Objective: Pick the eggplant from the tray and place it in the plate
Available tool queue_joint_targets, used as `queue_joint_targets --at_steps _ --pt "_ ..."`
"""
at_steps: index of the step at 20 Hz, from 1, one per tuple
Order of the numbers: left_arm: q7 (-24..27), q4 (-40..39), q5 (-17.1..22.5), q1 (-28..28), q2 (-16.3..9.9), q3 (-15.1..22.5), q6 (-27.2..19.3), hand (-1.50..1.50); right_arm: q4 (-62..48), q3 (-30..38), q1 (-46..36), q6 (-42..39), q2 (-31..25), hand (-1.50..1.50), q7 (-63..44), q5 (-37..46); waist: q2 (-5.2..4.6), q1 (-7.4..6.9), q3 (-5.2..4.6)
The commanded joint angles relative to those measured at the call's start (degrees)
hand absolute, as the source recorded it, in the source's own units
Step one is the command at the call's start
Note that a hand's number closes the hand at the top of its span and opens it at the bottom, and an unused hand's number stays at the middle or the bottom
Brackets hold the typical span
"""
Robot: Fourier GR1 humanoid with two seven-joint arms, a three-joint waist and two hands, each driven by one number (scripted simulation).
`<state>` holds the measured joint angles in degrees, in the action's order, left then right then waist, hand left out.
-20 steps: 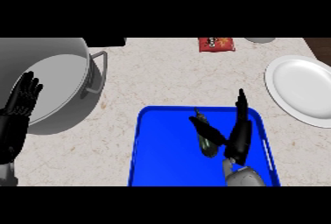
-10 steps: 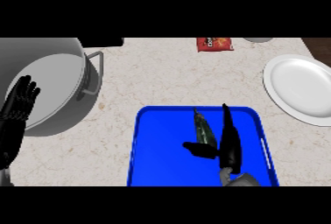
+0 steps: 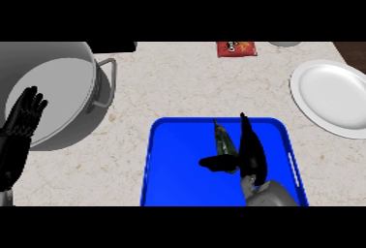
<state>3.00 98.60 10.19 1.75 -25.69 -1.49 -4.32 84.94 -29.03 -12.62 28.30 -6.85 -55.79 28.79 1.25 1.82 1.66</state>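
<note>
A: Where does the eggplant (image 3: 223, 145) lie?

B: In the blue tray (image 3: 172, 160), right of its middle, long and dark, its thin end pointing far. Its near end is hidden by the right hand (image 3: 247, 157).

A: And that hand, what is it doing?

B: It comes in from the near edge over the tray. Its fingers (image 3: 249, 135) run straight along the eggplant's right side, and the thumb (image 3: 214, 163) crosses to the left over the near end (so the eggplant sits between thumb and fingers). Whether they actually pinch it cannot be told.

A: The plate (image 3: 332, 97)?

B: White, on the counter (image 3: 178, 82) far right of the tray, well apart from the eggplant.

A: Anything else?

B: A grey pot (image 3: 57, 72) stands at the far left. The left hand (image 3: 25, 116) rests open in front of it, fingers up. A red packet (image 3: 236, 48) lies at the far edge.
</note>
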Motion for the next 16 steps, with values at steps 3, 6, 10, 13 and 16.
queue_joint_targets --at_steps 3,6,10,13,16 --pt "-1.55 -7.83 0.98 2.65 3.79 3.53 1.79 0.0 0.03 -0.57 -2.36 -7.72 -0.69 -1.5 -10.97 0.43 -1.66 -0.39 -1.95" --pt "-0.28 -9.01 -0.79 3.15 4.98 4.17 0.96 0.0 2.83 -0.8 -3.06 -9.12 0.15 -1.5 -12.95 0.35 -1.56 0.2 -1.96" --pt "-1.2 -9.31 -1.47 1.56 5.36 4.05 0.59 0.0 0.75 -0.49 -1.64 -9.34 0.42 -1.5 -11.54 -0.38 -1.79 0.19 -1.85" --pt "-0.18 -9.05 -0.23 2.82 4.39 2.54 2.54 0.0 -0.06 0.0 -1.94 -10.82 0.18 -1.5 -11.63 -0.71 -1.72 -0.49 -1.86" --pt "-0.38 -8.85 -0.07 2.09 4.64 2.29 2.83 0.0 -3.53 1.45 -2.66 -11.19 -0.12 -1.5 -10.78 -0.3 -1.97 -0.77 -1.82"
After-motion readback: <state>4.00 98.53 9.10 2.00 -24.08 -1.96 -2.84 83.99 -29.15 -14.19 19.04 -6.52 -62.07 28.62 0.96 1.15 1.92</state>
